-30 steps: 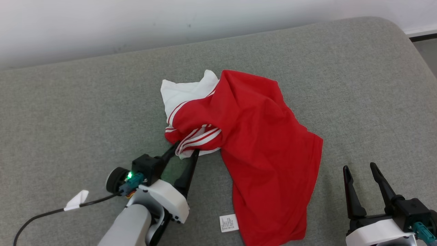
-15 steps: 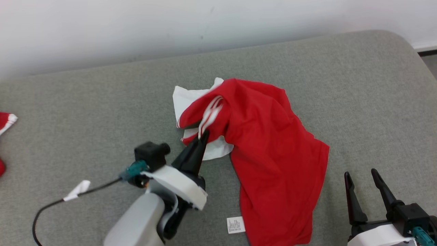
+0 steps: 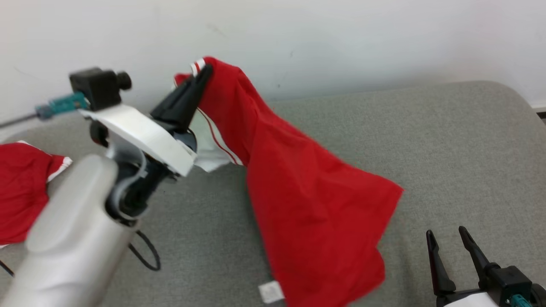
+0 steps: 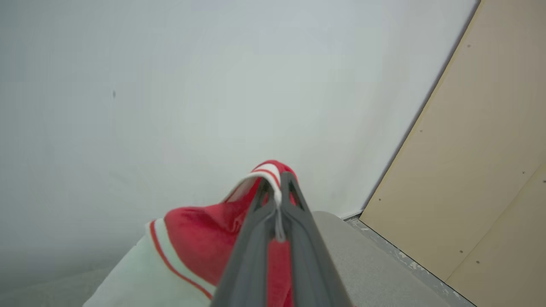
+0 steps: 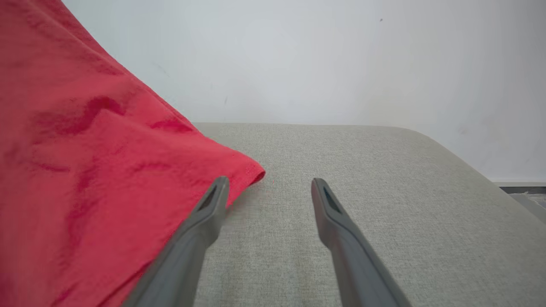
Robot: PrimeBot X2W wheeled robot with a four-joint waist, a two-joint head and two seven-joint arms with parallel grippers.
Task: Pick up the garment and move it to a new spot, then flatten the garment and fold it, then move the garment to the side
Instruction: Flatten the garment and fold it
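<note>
left gripper [image 3: 204,73] raised high, clamped on red garment [image 3: 307,192] striped edge; right gripper [image 3: 445,245] low over grey cushion [image 3: 448,140], fingers spread, empty

Bright, soft light falls evenly on the pale wall [image 3: 341,34]. The garment [image 3: 307,204] throws only a faint shadow on the grey cushion [image 3: 448,149]. In the head view, motion smears the forearm [image 3: 72,221] and the cloth's lower edge. The left wrist view is hazy, with the left gripper [image 4: 276,179] close and soft. The right wrist view is sharper.
</note>
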